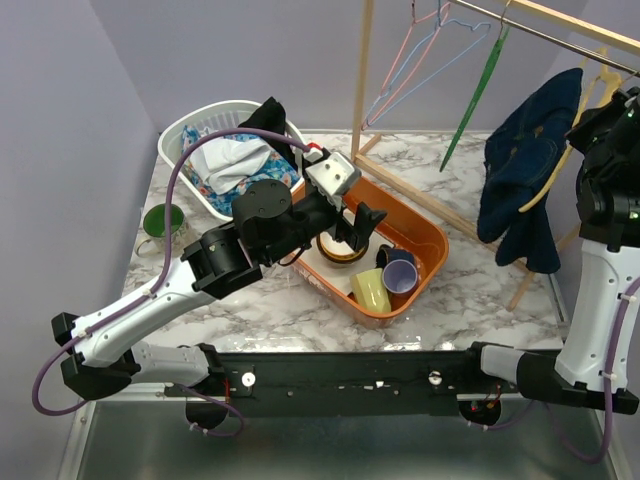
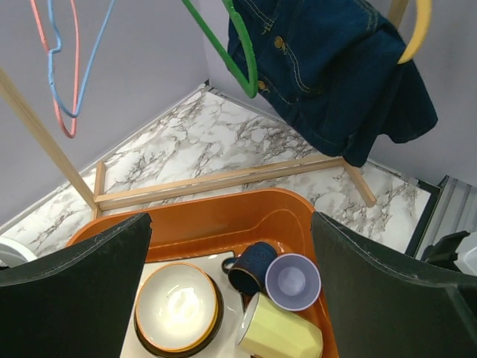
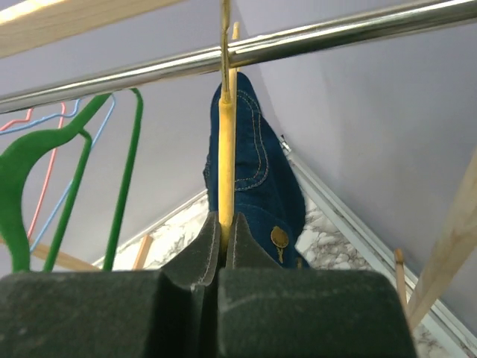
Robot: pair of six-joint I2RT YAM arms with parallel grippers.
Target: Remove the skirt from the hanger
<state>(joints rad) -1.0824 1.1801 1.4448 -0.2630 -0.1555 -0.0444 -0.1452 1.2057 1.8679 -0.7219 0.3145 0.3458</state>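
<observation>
Skirt [image 1: 525, 190], dark blue denim, hangs draped over a yellow hanger [image 1: 556, 172] on the rail [image 1: 560, 25] at the far right of the table, its length falling straight down toward the marble. We see the right gripper [image 3: 223, 231] raised at the rail, jaws pinched narrow on the hanger's yellow arm. In the right wrist view that arm runs straight up from the jaws to the rail, and the skirt lies just beyond and below the fingers, on the far side of the hanger. The left gripper [image 1: 362, 228] stands wide, holding nothing, over the orange tub [image 1: 430, 240] near the table's middle, well apart from the skirt. We judge the right arm far nearer. Since it grips the hanger and not the cloth, the skirt must slide off along the hanger's arm, or the left arm must cross to pull it down.
</observation>
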